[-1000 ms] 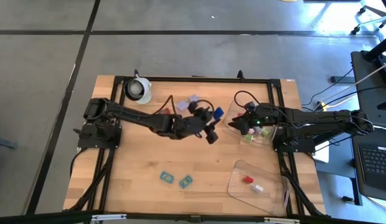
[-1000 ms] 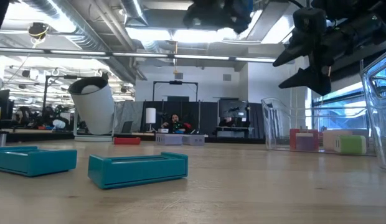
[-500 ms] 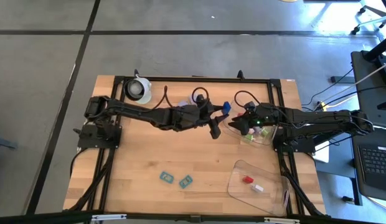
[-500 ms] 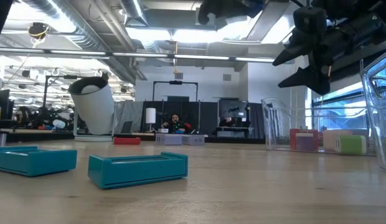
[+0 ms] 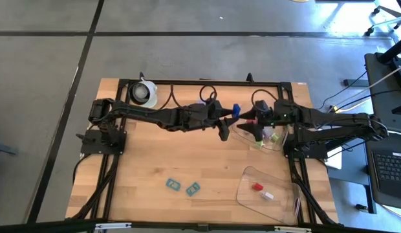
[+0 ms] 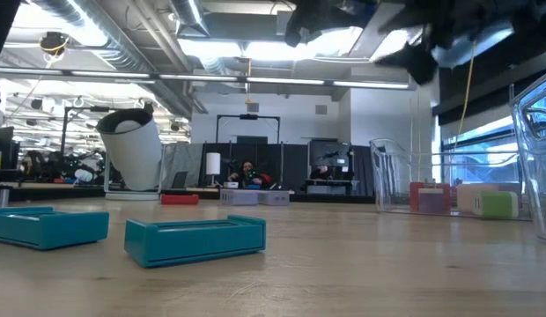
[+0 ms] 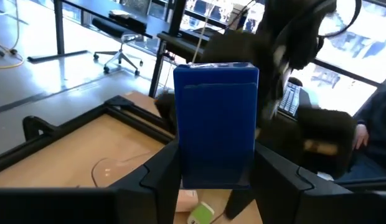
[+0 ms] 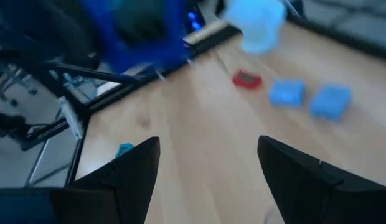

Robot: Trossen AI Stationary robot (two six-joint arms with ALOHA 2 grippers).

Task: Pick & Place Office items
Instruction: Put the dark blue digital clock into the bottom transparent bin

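While the right jaws (image 5: 247, 127) gape empty, the left jaws (image 5: 231, 115) clamp a blue block (image 7: 216, 123).

worktop (image 5: 155, 162): pale wood planks, visible grain, smooth, low sheen; dark metal frame at edges
blue block (image 7: 216, 121): opaque plastic, smooth, slight gloss; held betw matt black fingers of left end effector (image 7: 215, 180)
teal blocks (image 6: 195, 239): plastic, satin, ribbed tops
trays (image 5: 265, 188): clear plastic, glossy, reflective walls
green block (image 6: 498, 205): plastic, matt-ish
white roll (image 5: 144, 92): smooth, looks like plastic or paper; can't tell
right end effector (image 8: 208, 171): matt black plastic fingers
floor (image 5: 45, 77): grey, dull, concrete-like
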